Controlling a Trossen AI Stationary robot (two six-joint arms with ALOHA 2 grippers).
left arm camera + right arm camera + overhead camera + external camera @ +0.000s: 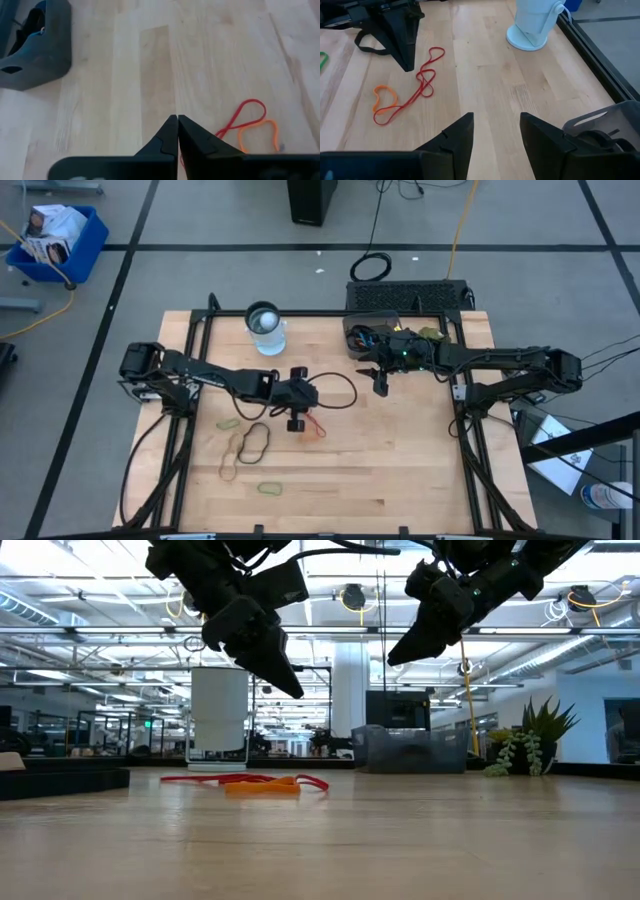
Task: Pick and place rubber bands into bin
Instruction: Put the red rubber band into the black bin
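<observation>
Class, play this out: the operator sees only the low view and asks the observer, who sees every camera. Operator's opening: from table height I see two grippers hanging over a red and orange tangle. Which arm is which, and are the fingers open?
Observer: The one on your left is the left gripper, and its fingers are shut with nothing between them.
Operator: And the other?
Observer: That is the right gripper; its fingers stand open, empty, above bare wood beside the bin.
Operator: Is anything in the bin yet?
Observer: Yes, the high view shows a dark bundle with some blue inside it.
Operator: Any bands besides the red and orange ones?
Observer: Several: black and tan loops and a green one lie nearer the table's front edge.
</observation>
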